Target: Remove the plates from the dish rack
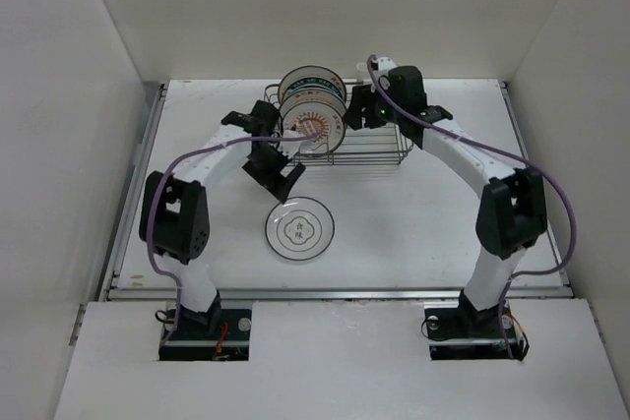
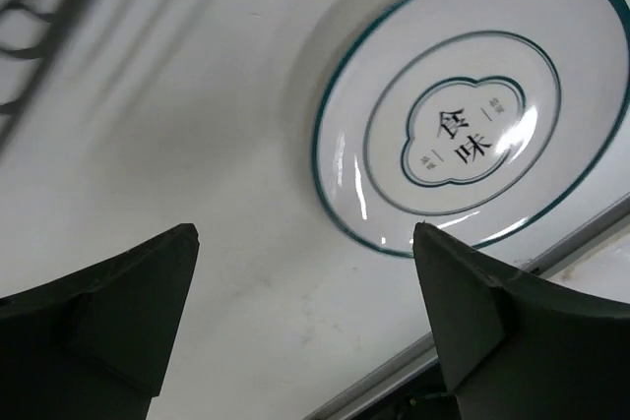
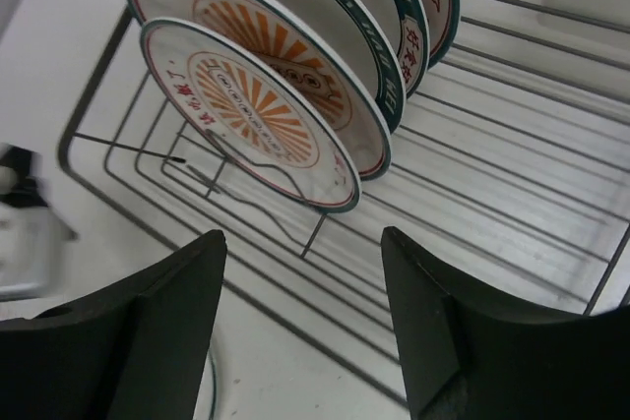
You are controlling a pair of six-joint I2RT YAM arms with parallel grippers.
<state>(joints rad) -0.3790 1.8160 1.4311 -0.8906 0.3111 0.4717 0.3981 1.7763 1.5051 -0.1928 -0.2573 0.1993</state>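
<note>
Closest to the left wrist lens, the left gripper (image 2: 305, 233) hung with its two dark fingers spread wide and nothing between them, above the white table (image 2: 197, 145). Just beyond its tips one plate (image 2: 471, 110) lay flat on the table, white with thin teal rings and dark characters inside a lobed teal frame at its centre. Seen from above, it sat in front of the dish rack (image 1: 379, 150), apart from it, between the two arms and nearer the left one. The right gripper (image 3: 302, 235) was likewise parted and empty, poised over the rack's wire floor and facing the standing plates (image 3: 256, 115) without touching them. Those stood on edge, packed one behind another among the prongs at the rack's left end. The front two showed orange sunburst centres, and the ones behind carried dark teal rim bands. How many stood there could not be told for sure.
</note>
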